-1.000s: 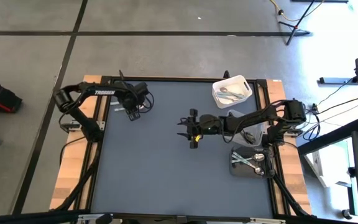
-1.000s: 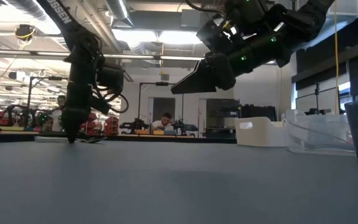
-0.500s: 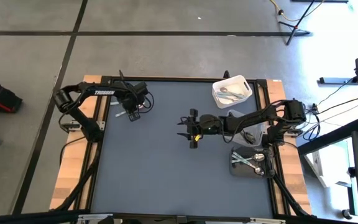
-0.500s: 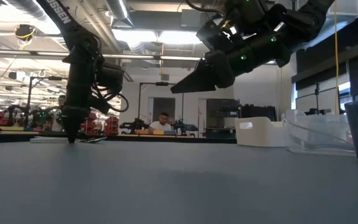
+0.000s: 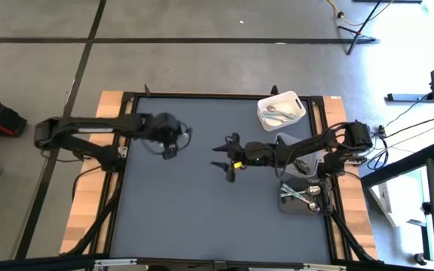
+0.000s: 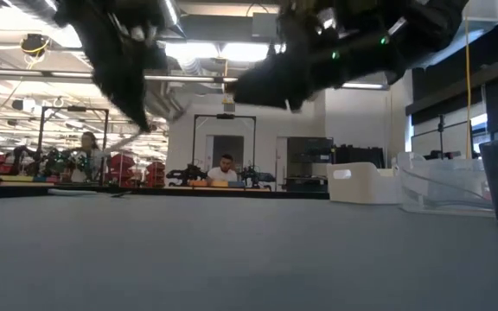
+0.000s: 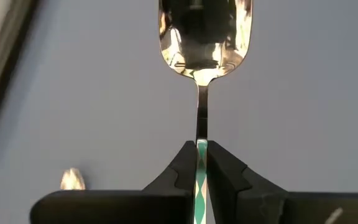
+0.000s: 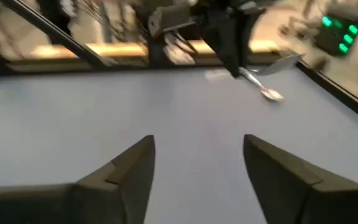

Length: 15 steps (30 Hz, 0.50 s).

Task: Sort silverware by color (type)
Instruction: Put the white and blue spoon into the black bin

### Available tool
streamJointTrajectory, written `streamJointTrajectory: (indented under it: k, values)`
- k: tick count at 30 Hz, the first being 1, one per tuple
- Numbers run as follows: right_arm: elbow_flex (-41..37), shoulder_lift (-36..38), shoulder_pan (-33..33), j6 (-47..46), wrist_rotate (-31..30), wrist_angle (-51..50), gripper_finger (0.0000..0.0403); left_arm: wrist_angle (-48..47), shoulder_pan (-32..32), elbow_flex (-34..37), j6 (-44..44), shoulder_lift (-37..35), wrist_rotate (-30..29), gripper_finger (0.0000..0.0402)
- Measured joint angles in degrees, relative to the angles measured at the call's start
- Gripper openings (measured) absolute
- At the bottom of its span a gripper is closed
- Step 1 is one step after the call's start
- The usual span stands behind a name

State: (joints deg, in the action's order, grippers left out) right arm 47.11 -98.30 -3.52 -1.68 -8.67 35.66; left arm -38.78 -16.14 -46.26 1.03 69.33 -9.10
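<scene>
The left gripper (image 7: pixel 201 163) squeezes the thin handle of 1 shiny silver spoon (image 7: pixel 204 37) with a round bowl, while the right gripper (image 8: pixel 197 163) hangs spread apart.

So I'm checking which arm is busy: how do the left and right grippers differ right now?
The left gripper is shut on a shiny silver spoon, pinching its handle; the right gripper is open and holds nothing. In the high view the left gripper is over the table's left part, the right gripper near its middle. Both are dark two-finger grippers above the grey table.
</scene>
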Motion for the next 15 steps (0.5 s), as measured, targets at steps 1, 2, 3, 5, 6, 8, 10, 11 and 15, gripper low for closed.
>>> streamJointTrajectory:
  k: [1, 2, 3, 5, 6, 8, 10, 11, 15]
  values:
    - [0.0, 0.0, -0.7, -0.1, 0.2, 1.4, 0.0239, 1.9, 2.7, 0.5, -1.1, -2.1, -0.4, 0.0015]
    - [0.0, 0.0, -1.4, -0.1, 0.3, 2.7, 0.0251, 4.1, 5.6, 1.3, -2.4, -4.1, -0.4, 0.0015]
    - [0.3, 0.0, -2.1, -0.1, 0.6, 3.6, 0.0263, 6.9, 8.5, 2.3, -3.5, -6.1, -0.5, 0.0015]
    - [1.1, 0.0, -3.3, 0.9, 1.3, 5.2, 0.0282, 12.7, 14.2, 5.1, -4.7, -9.2, -1.9, 0.0015]
    - [1.5, -0.1, -4.0, 1.7, 1.3, 5.8, 0.0289, 16.2, 17.0, 6.6, -5.0, -10.4, -3.1, 0.0015]
    - [2.4, -0.7, -5.1, 2.8, 1.3, 7.9, 0.0299, 23.9, 22.2, 10.1, -5.2, -12.6, -4.4, 0.0015]
    - [3.3, -1.8, -6.1, 4.2, 1.5, 9.5, 0.0302, 32.4, 27.1, 13.6, -5.2, -13.6, -5.4, 0.0015]
    - [3.9, -2.4, -6.5, 5.0, 2.1, 10.2, 0.0302, 36.7, 29.4, 15.5, -5.1, -13.8, -6.3, 0.0015]
    - [6.4, -6.1, -7.9, 5.5, 4.1, 14.4, 0.0303, 56.0, 37.7, 23.2, -5.4, -12.5, -10.7, 0.0015]
